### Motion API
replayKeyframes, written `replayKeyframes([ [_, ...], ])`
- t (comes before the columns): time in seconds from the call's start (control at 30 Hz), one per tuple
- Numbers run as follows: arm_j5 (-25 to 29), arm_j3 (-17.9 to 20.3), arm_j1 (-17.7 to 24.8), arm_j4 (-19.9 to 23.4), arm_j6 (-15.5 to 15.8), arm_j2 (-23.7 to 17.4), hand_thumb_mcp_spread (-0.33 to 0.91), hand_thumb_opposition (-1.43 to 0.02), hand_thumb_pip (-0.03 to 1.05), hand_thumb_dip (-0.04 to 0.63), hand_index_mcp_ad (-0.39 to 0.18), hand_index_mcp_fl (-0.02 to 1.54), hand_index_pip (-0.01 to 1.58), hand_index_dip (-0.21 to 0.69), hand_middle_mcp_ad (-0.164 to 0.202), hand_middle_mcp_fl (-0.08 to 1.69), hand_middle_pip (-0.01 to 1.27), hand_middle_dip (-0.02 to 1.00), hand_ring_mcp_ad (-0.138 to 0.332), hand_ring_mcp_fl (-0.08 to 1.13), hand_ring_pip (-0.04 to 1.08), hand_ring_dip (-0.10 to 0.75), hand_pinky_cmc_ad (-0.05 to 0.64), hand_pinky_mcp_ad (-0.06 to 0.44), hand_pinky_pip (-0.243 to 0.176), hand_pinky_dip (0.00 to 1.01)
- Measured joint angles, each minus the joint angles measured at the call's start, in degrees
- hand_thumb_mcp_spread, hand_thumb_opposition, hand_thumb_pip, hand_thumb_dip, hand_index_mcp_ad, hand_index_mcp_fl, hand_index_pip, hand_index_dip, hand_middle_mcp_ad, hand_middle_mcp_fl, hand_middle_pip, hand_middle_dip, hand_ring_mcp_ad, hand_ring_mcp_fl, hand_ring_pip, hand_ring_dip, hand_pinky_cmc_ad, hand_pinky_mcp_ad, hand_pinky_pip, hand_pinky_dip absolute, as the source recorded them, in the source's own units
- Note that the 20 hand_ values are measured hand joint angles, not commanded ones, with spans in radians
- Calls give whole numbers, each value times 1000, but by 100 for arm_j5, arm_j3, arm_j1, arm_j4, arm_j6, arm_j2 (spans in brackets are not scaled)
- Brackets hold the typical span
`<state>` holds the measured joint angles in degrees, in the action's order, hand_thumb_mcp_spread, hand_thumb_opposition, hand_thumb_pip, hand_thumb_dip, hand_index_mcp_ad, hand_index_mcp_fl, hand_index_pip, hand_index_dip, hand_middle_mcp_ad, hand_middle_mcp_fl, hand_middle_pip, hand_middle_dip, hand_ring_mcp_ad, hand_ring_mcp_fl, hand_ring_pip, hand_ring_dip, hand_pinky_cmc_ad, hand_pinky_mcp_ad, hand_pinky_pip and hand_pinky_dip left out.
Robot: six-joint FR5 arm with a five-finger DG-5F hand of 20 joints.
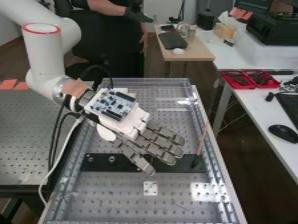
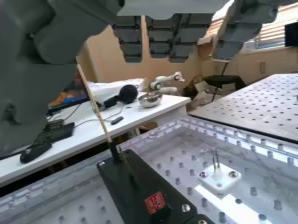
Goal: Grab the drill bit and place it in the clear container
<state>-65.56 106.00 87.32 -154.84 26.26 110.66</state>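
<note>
The task looks to be at its start: nothing is grasped, and nothing has been put in. The hand [image 1: 169,147] hangs over the near half of the surface [image 1: 110,200], its fingers extended and a little apart, clamped on nothing. What I take for the drill bit [image 2: 98,112] is a long, very thin rod, upright with a slight lean, its foot in a small black holder [image 1: 195,161] at one end of a black plate [image 1: 183,166]. In the high view it is near the fingertips but apart from them.

Everything is left to do, then – close on the rod, draw it out of its holder, carry it and set it down. The see-through tray with the low rim [image 2: 266,146] may be the clear container, though I cannot be sure of it.

The rod is tan and round, dull against the flat, dark plate. The fingers are dark grey and blocky, built in hard segments, while the hand's back is smooth and white under an exposed circuit board [image 1: 114,104]. A small white block [image 2: 216,177] with rounded corners carries two screws and thin upright wires. The surface is metallic and studded with rows of holes. So slender a rod – smooth, by its look – could slip or tilt in broad fingers.
</note>
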Motion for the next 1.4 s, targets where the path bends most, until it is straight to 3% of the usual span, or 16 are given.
replayKeyframes([
  [0.23, 98, 29, -3, 289, -161, 129, 422, -688, 319, 87, -24, 56, 180, 192, 58, -63, 140, 51, 16, 16, 105, 12, 148, 166, -58, 187],
  [0.33, 135, 54, -3, 531, -182, 179, 445, -695, 393, 120, -24, 54, 386, 208, 58, -63, 138, 65, 21, 16, 105, 12, 150, 168, -63, 187],
  [0.43, 150, 33, -4, 644, -210, 276, 475, -726, 449, 129, -24, 161, 672, 220, 58, -63, 138, 63, 19, 16, 105, 12, 148, 168, -61, 187],
  [0.6, 124, -106, -7, 589, -212, 414, 511, -742, 422, 159, -40, 274, 836, 220, 59, -63, 141, 93, 19, 16, 108, 12, 148, 168, -61, 187],
  [1.4, 180, -517, -74, 912, -58, 912, 560, -817, 370, 204, -80, 405, 1051, 202, 54, 59, 141, 157, 44, 51, 124, 12, 178, 148, -59, 187],
])
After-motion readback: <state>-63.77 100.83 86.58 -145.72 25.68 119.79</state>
